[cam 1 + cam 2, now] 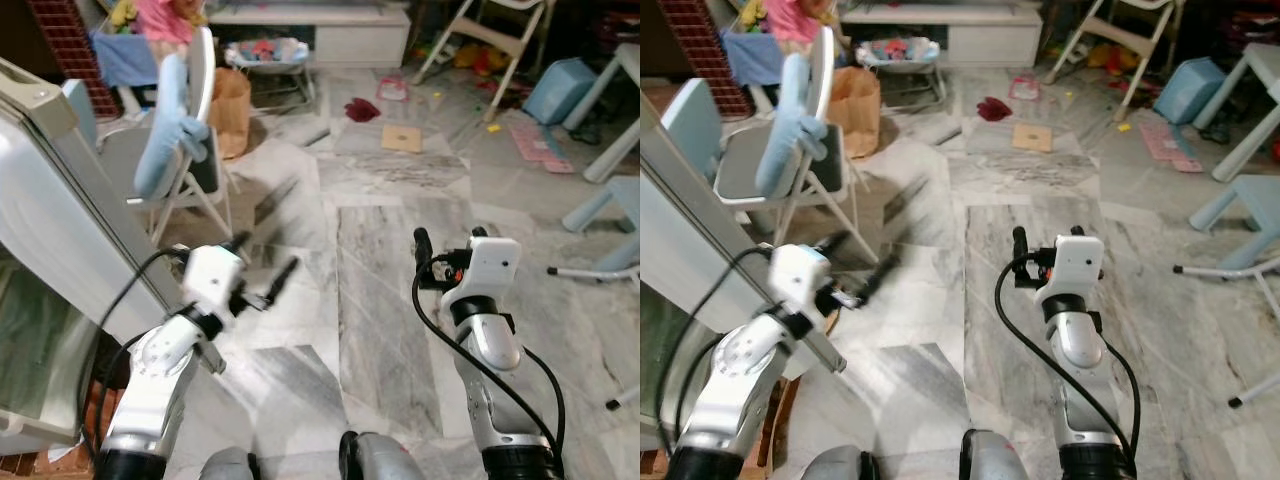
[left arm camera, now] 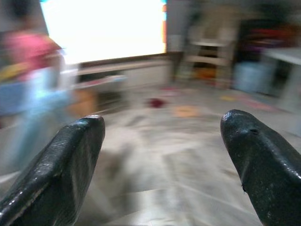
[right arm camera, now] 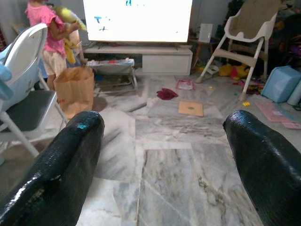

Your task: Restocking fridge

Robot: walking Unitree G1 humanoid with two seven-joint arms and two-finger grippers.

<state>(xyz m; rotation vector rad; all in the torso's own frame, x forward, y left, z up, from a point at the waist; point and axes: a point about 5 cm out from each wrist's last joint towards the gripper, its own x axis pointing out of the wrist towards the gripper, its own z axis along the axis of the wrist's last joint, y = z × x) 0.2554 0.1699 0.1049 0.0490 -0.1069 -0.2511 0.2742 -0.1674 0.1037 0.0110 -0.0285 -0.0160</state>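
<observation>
The white fridge (image 1: 55,225) stands at my left, and its slanted edge runs down toward my left arm. My left gripper (image 1: 267,253) is held out just past that edge, blurred, with its two fingers spread open over bare floor and nothing between them (image 2: 162,125). My right gripper (image 1: 450,234) is raised over the marble floor (image 1: 380,300) in the middle, also open and empty (image 3: 162,120). No food item can be made out.
A folding chair (image 1: 190,160) draped with a blue cloth stands just beyond the fridge, next to a brown paper bag (image 1: 232,105). A person in pink (image 3: 47,33) stands by the TV stand (image 1: 330,35). A high chair (image 3: 249,28) and blue stools (image 1: 610,205) are at the right.
</observation>
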